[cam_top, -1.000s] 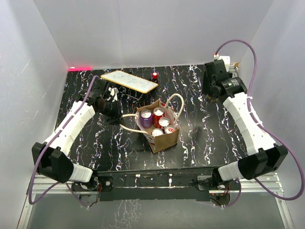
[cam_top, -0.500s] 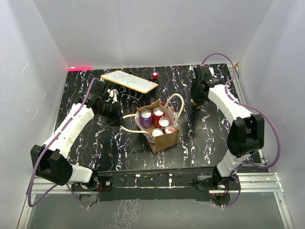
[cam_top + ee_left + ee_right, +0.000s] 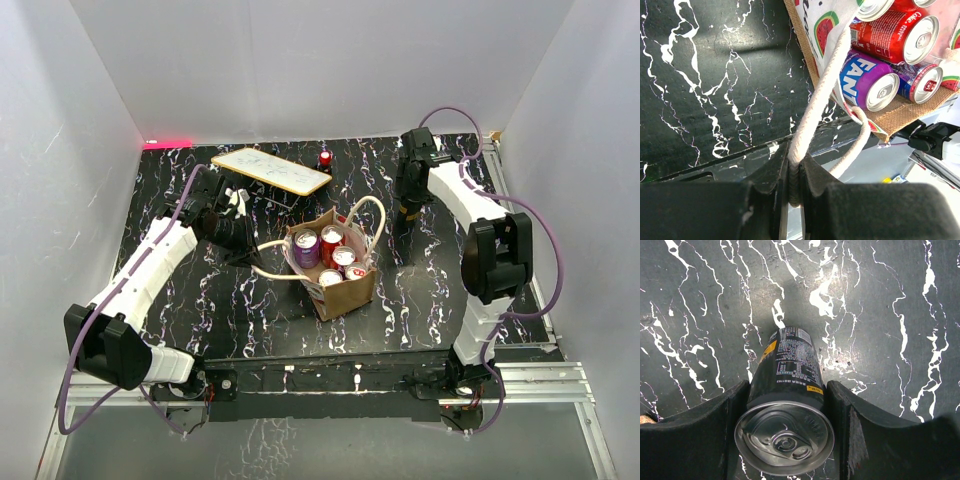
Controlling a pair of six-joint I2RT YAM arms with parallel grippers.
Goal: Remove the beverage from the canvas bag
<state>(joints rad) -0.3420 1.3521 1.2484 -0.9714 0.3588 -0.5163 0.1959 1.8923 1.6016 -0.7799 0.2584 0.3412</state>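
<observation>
The canvas bag stands open at the table's middle with several cans in it, among them a purple Fanta can and a red can. My left gripper is left of the bag, shut on its cream rope handle. The left wrist view shows the bag's watermelon print, the Fanta can and a red cola can. My right gripper is right of the bag, low over the table. Its fingers press both sides of an upright black can.
A white board on a small stand sits behind the bag at the back left. A small red object stands next to it. White walls close in the black marbled table on three sides.
My right arm has swung in from the far right toward the bag and now sits just right of it. The left gripper keeps its hold on the rope handle.
</observation>
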